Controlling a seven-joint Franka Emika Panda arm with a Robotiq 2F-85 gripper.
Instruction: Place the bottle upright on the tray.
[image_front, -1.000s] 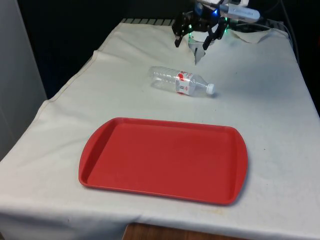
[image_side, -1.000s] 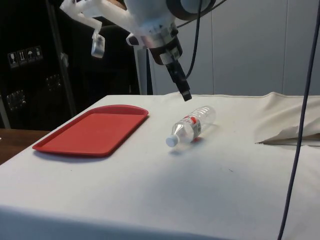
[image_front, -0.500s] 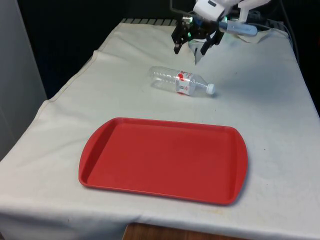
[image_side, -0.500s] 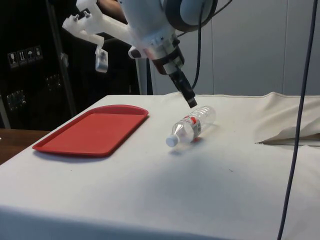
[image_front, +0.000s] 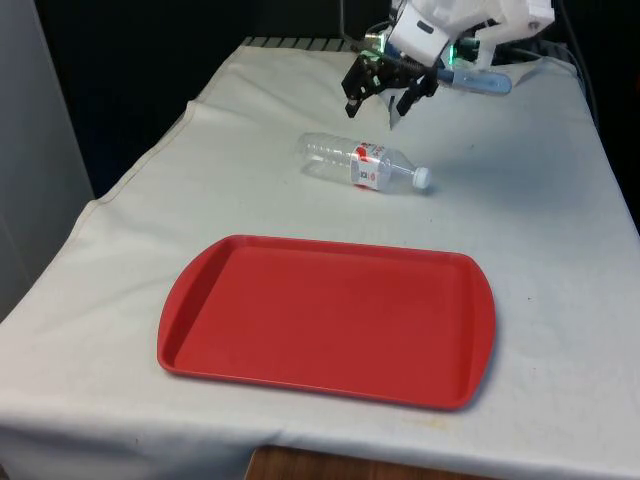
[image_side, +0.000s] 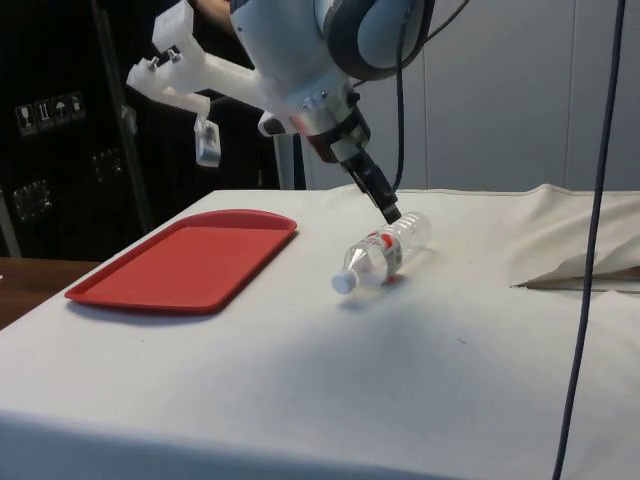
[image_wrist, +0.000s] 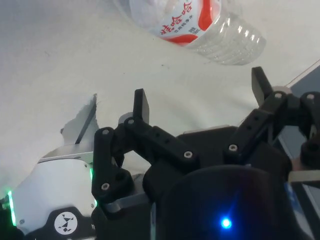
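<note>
A clear plastic bottle (image_front: 364, 163) with a red-and-white label and a white cap lies on its side on the white cloth. From the side it shows as the bottle (image_side: 384, 251), cap towards the camera. A red tray (image_front: 330, 318) rests flat nearer the front edge, and it is bare. My gripper (image_front: 373, 104) hangs open just above and behind the bottle's body, tilted towards it. In the side view the gripper (image_side: 390, 212) has its fingertips close over the bottle's base end. In the wrist view the bottle (image_wrist: 197, 22) lies beyond the spread fingers (image_wrist: 141, 107).
The tray (image_side: 185, 258) lies to the left of the bottle in the side view. A fold of cloth (image_side: 580, 265) rises at that view's right. The table's cloth edge (image_front: 140, 165) drops off at the front view's left.
The arm has tilted and lowered, bringing the open gripper down closer to the bottle's body. Bottle and tray have not moved.
</note>
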